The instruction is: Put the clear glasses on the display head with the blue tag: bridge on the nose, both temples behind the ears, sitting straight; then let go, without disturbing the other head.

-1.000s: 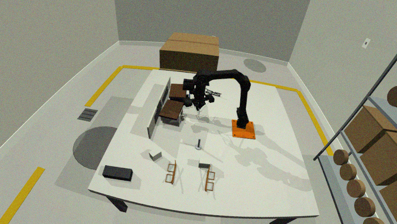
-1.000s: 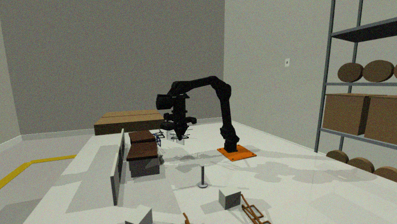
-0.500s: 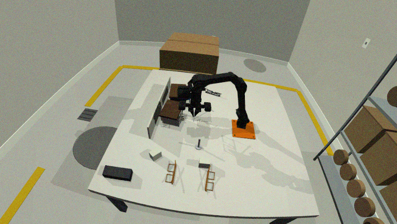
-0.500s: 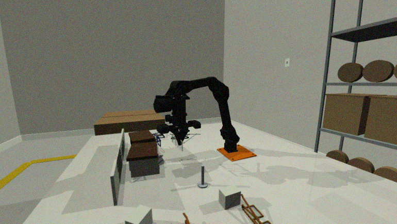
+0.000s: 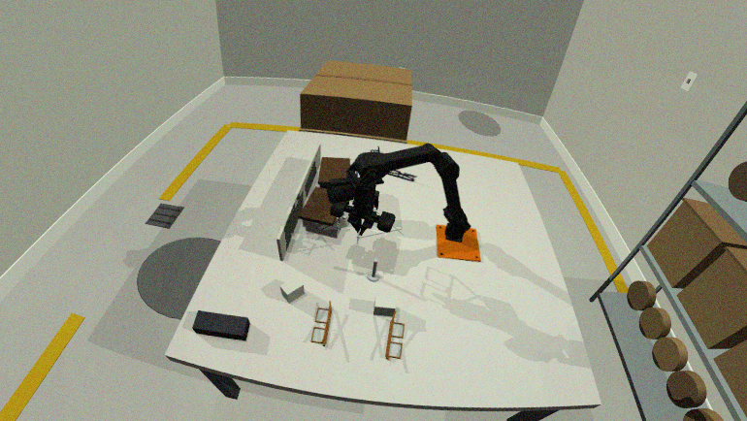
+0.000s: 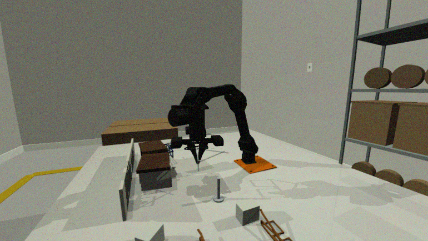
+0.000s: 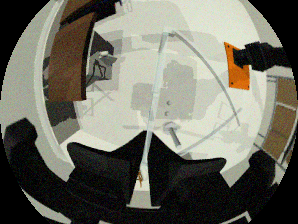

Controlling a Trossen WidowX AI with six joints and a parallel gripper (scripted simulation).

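Observation:
My gripper (image 5: 358, 233) (image 6: 198, 163) (image 7: 147, 134) points down, shut on the clear glasses (image 7: 159, 75), above the table between the brown-topped boxes and the arm's base. In the wrist view their pale front bar runs up from the fingertips, and a thin temple curves off to the right. In the top and exterior views they are only faint thin lines. I cannot make out either display head or the blue tag for certain. A small pale shape with dark lines (image 7: 101, 67) beside the near brown-topped box is too unclear to name.
A short grey post (image 5: 374, 270) (image 6: 218, 188) (image 7: 174, 136) stands in front of the gripper. Brown-topped boxes (image 5: 319, 205) (image 6: 153, 161) (image 7: 72, 57) and an upright panel (image 5: 284, 235) (image 6: 123, 194) are on the left. Grey wedges and orange-framed glasses (image 5: 328, 324) (image 5: 390, 337) are nearer the front.

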